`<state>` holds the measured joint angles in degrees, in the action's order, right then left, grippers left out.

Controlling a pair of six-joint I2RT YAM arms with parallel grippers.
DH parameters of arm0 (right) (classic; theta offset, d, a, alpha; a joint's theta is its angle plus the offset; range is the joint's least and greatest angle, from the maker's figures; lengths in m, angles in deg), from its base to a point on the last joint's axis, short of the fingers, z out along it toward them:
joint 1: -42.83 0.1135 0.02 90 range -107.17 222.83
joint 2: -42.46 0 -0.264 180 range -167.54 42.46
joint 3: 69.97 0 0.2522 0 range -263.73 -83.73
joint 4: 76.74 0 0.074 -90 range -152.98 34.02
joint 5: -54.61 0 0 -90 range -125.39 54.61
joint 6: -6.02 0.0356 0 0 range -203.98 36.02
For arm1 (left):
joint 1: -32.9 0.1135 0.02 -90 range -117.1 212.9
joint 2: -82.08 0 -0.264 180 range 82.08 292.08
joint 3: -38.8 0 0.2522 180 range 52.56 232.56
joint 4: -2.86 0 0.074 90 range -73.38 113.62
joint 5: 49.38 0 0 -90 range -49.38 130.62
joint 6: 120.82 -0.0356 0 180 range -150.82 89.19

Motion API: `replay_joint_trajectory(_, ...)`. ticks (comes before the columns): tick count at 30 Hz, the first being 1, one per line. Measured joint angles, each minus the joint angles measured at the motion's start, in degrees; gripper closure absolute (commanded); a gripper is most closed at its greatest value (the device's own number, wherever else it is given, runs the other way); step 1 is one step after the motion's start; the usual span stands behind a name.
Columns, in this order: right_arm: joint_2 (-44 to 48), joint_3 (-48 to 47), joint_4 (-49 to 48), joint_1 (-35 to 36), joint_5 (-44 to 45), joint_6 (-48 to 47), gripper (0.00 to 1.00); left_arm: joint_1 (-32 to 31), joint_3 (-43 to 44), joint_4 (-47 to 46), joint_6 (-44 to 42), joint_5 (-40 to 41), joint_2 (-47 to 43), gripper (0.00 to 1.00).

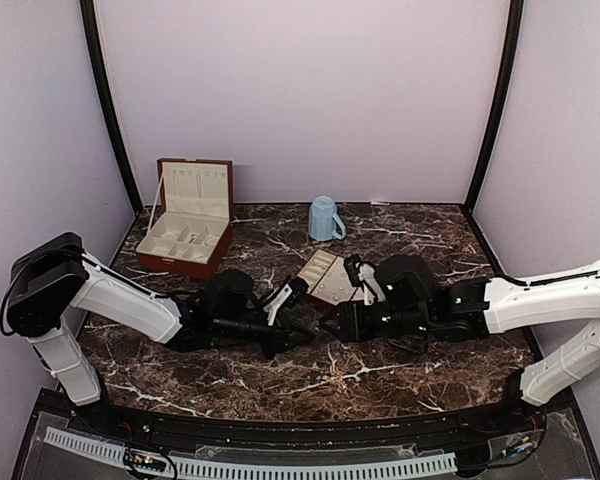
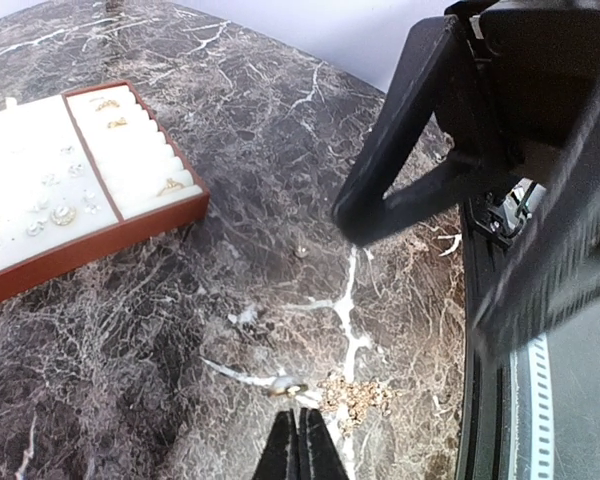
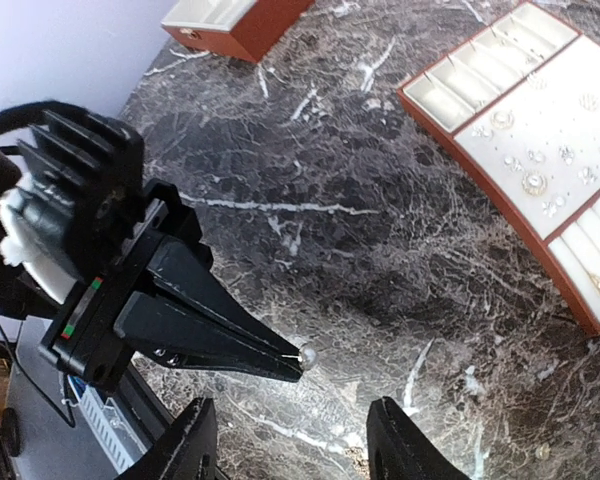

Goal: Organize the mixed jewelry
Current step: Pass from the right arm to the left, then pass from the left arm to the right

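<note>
Partway, by the look of it: many jewelry pieces [image 3: 533, 183], small round studs and rings, sit glinting on the cream lining of the flat brown-edged tray [image 2: 100, 245]. Left hand [image 2: 300, 425] pressed together, pinching a tiny round silvery stud [image 3: 306, 355] above the veined dark marble bench [image 3: 380, 180]; right hand [image 3: 291, 405] spread just beside it. One pale speck [image 2: 300, 252] looks loose on the bench, so sorting likely remains.

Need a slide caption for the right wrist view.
Left gripper pinches a tiny pale stud at its tip, right gripper open below, jewelry tray beyond.
</note>
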<state>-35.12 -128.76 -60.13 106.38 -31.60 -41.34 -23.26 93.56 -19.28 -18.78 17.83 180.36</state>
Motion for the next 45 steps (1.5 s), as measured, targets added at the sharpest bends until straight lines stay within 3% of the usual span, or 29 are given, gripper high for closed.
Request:
replay_joint_trajectory(7, 6.2, 9.4, -10.9, -4.0, -5.6, 4.0, 0.48, 0.0, -3.3, -3.4, 1.9, 0.6, -3.3, 1.0)
replay_joint_trajectory(20, 2.7, 12.9, -30.1, -4.3, -19.8, 9.0, 0.49, 0.0, -9.7, -18.2, 5.1, -9.5, -7.5, 1.0)
replay_joint_trajectory(45, -2.1, 11.3, -36.0, -4.0, -27.1, 10.4, 0.7, 0.0, -9.7, -18.8, 5.0, -10.9, -8.4, 1.0)
